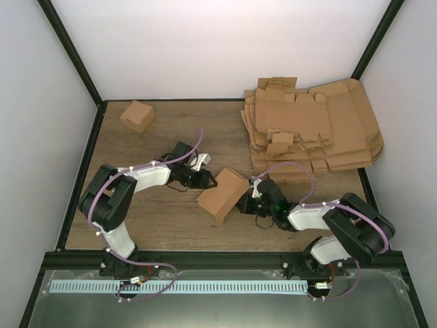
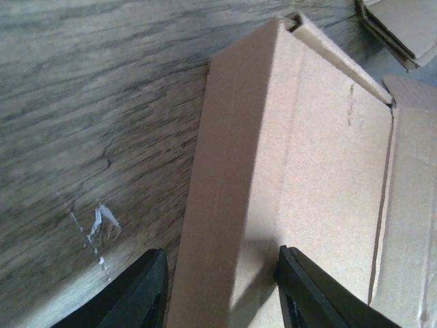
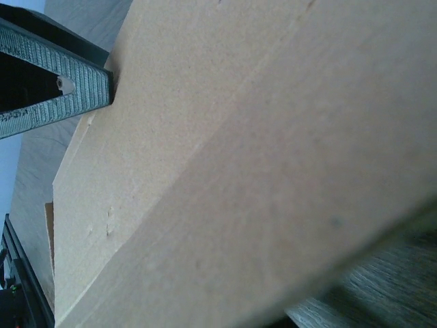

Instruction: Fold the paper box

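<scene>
**Both grippers on the paper box at mid-table**

Here we are at the middle of the wooden table, and the paper box sits slantwise right between the two arms. I can't tell from here whether its underside rests on the wood.

The left gripper comes in from the box's left side. Up close, its two black fingers straddle one upright wall of the box, one outside and one inside, the outer one clear of the cardboard. It doesn't have that wall clamped. Past the wall there's a flat panel, and a flap's edge runs along its far side.

Over to the right gripper, which meets the box's right edge. Its camera is almost filled with brown cardboard. One ribbed finger lies flat on a panel at the upper left, and the other is hidden behind the sheet. The jaws are drawn together, pinching that thin panel.

Elsewhere, a small folded box stands alone at the far left corner. A heap of flat cardboard blanks is spread across the far right.
</scene>
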Controlling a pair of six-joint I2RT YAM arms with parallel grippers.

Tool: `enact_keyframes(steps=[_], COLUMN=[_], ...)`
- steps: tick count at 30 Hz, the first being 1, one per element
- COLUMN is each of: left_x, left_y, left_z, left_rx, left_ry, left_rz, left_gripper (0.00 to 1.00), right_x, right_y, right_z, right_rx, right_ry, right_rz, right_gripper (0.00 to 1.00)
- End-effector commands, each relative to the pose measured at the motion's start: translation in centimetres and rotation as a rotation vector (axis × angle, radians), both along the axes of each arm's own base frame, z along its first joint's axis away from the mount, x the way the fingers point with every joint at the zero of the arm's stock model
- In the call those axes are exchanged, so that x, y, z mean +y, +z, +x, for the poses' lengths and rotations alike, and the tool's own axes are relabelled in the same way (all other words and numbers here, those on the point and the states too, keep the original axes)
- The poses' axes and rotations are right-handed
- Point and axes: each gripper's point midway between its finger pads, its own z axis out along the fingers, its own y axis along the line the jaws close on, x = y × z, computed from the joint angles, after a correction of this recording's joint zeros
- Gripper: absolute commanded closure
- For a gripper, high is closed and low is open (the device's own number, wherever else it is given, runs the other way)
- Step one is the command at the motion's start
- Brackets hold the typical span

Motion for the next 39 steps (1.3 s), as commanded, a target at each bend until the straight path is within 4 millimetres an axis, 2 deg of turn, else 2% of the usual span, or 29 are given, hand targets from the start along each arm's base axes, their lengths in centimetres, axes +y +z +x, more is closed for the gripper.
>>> enact_keyframes(steps=[1,11,18,21,22,26,28,32,34,37,39], left_x=[0.1,0.5,1.1,0.6,0.5,1.1,1.7,4.1,5.5,5.4,4.7], left_y=[-0.7,0.9,3.8,3.8,3.4,1.7,1.6,2.1,1.7,-0.6,-1.8], left_z=[-1.8,-0.4,0.5,-0.1,-0.2,-0.3,-0.1,1.3,1.7,1.1,0.7], left_rx=[0.041,-0.017,-0.095,-0.062,-0.050,-0.026,-0.040,-0.129,-0.164,-0.143,-0.141], left_ry=[-0.008,0.075,0.128,0.103,0.096,0.110,0.135,0.227,0.248,0.196,0.163], left_rz=[0.032,0.034,0.028,-0.002,-0.001,0.049,0.076,0.200,0.290,0.405,0.458], left_gripper=[0.51,0.37,0.37,0.45,0.54,0.77,0.94,0.96,0.96,0.96,0.96], right_x=[0.5,-1.3,-1.4,-1.3,-1.3,-1.1,-1.1,-1.0,-1.0,-1.1,-1.3], right_y=[1.0,0.2,0.1,0.1,0.1,0.0,0.0,-0.2,-0.3,-0.8,-1.1], right_z=[0.3,0.2,0.0,0.0,0.0,0.0,0.0,0.0,0.0,0.2,0.5], right_rx=[-0.035,-0.027,-0.022,-0.022,-0.021,-0.018,-0.017,-0.012,-0.009,0.013,0.035], right_ry=[0.008,-0.031,-0.023,-0.019,-0.016,-0.009,-0.005,-0.004,-0.006,-0.015,-0.033], right_rz=[0.018,-0.089,-0.097,-0.097,-0.097,-0.099,-0.099,-0.100,-0.105,-0.129,-0.156], right_gripper=[0.97,0.97,0.97,0.97,0.97,0.97,0.97,0.97,0.97,0.97,0.97])
